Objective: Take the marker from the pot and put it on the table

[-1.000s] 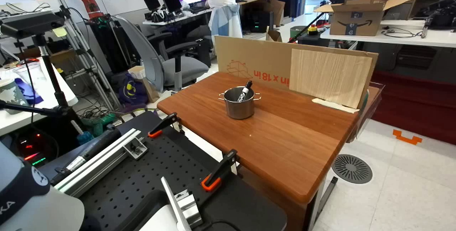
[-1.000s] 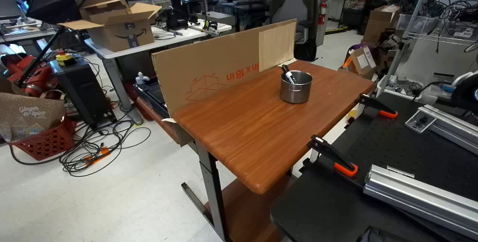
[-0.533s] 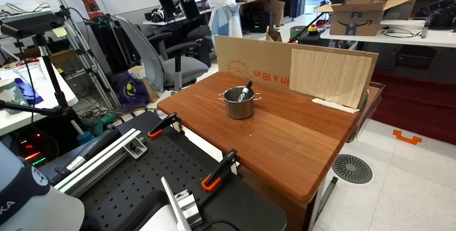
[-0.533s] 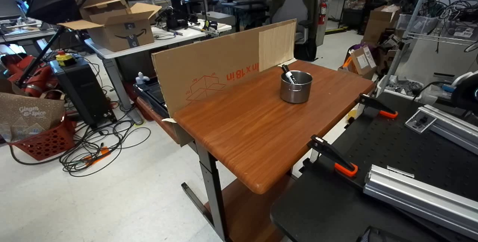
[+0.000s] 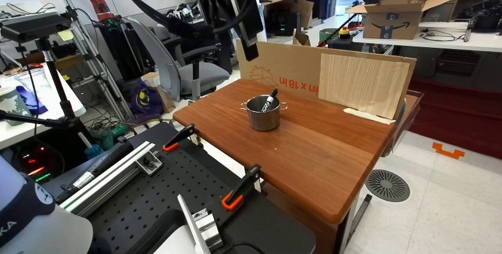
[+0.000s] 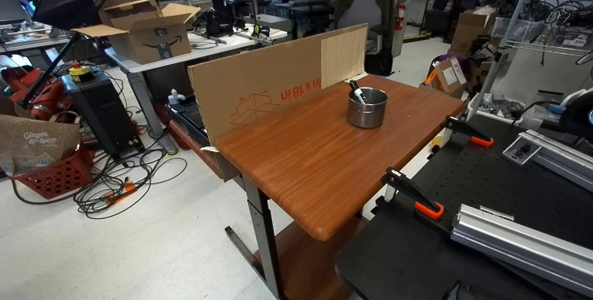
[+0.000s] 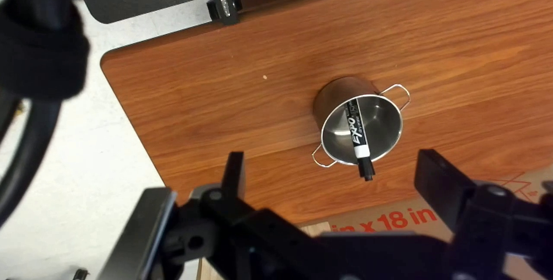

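Note:
The marker (image 7: 356,126) leans in the pot, black with a white band, its black capped end sticking out over the rim; it shows in both exterior views (image 5: 268,104) (image 6: 359,92). The small silver pot (image 7: 332,94) with wire side handles stands upright on the reddish-brown table (image 7: 216,98), also in both exterior views (image 5: 264,120) (image 6: 366,117). My gripper (image 7: 331,157) is open and empty, its fingers wide apart. It is high above the table, not touching pot or marker. In the wrist view the marker's cap lies between and beyond the fingertips.
A cardboard panel (image 5: 290,66) with a pale plywood sheet (image 5: 362,85) stands along the table's far edge. Two black clamps with orange pads (image 5: 241,189) (image 5: 180,138) sit at the near edge, by the black perforated board (image 5: 168,195) with a metal rail (image 5: 110,175).
In an exterior view my gripper has moved right and down across the top, closer to the pot. Parts of the arm now show at the top right of an exterior view. Pot and marker are unmoved.

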